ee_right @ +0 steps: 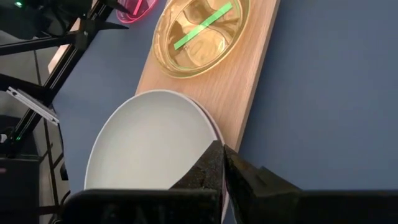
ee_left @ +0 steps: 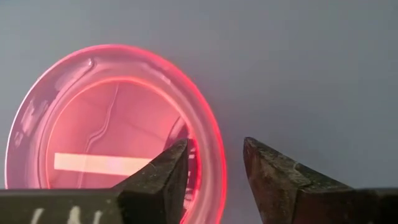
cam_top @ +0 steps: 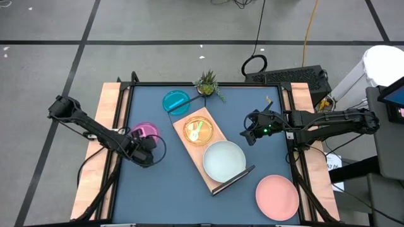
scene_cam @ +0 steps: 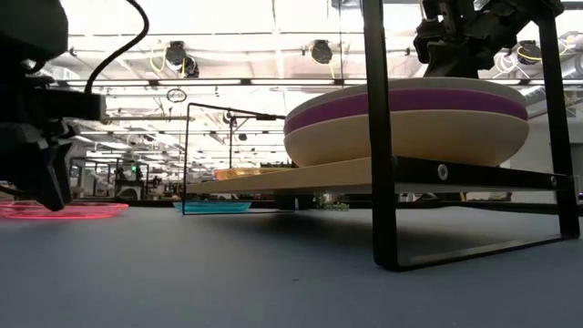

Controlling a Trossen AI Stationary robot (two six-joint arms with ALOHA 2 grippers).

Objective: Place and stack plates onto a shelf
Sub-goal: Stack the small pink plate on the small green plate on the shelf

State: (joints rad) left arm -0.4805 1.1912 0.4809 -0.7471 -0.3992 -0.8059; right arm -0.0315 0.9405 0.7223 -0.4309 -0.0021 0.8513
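Note:
A translucent magenta plate [cam_top: 146,131] lies flat on the blue table at the left. My left gripper [cam_top: 149,153] stands open at the plate's edge, pointing down, one finger over the plate's inside and one outside its rim [ee_left: 216,163]. On the wooden shelf [cam_top: 218,135] rest an orange translucent plate [cam_top: 197,130] and a stack of large plates [scene_cam: 405,118] with a pale one [ee_right: 152,140] on top. My right gripper [ee_right: 222,167] hovers shut above the table just right of the shelf. My left gripper straddles the magenta plate's rim [ee_left: 216,163] from above, slanting down, one finger [ee_left: 163,180] inside the plate and the other [ee_left: 267,174] outside it. The plate lies flat on the table. Whether either finger touches it, I cannot tell.
A cyan plate [cam_top: 176,101] lies on the table beyond the shelf, and a salmon pink plate [cam_top: 277,197] at the near right. A small plant [cam_top: 207,82] stands at the far edge. The shelf's black wire frame [scene_cam: 381,137] rises at its ends.

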